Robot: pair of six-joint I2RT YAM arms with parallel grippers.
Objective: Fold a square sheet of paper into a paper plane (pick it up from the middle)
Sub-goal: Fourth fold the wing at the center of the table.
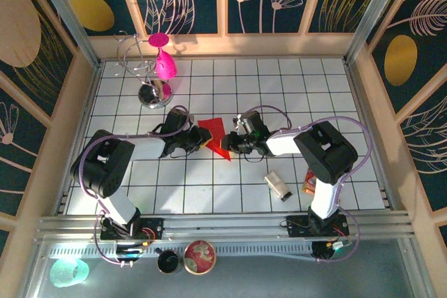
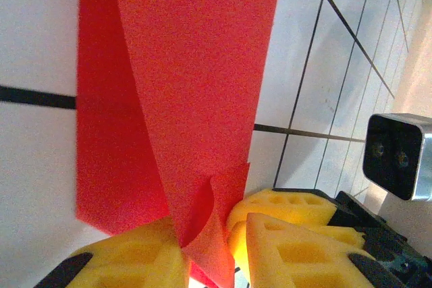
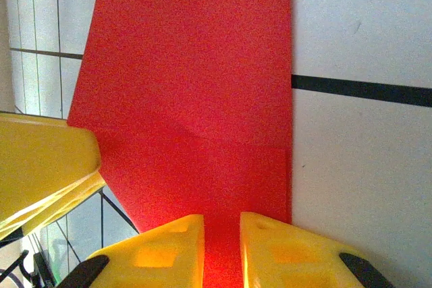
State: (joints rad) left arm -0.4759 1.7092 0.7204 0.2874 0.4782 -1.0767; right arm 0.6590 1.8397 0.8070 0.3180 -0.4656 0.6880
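The square sheet of paper [image 1: 211, 129] is bright red and lies mid-table between my two grippers. In the left wrist view the sheet [image 2: 196, 65] has one flap raised off the tiles, narrowing to a curled bunch between my left gripper's part-open jaws. My left gripper [image 1: 202, 142] is at the sheet's left side and my right gripper [image 1: 232, 144] is at its right side. In the right wrist view the sheet [image 3: 196, 65] lies flat with a faint crease. My right gripper [image 3: 221, 224] stands over its near edge, jaws slightly apart. The paper plane is out of view.
A magenta goblet [image 1: 165, 61] and a chrome wire stand [image 1: 149, 92] sit at the back left. A small pale packet [image 1: 278, 185] and a printed snack packet [image 1: 308, 183] lie near the right arm. A bowl [image 1: 200, 256] and a dark cup [image 1: 168, 262] sit beyond the front rail.
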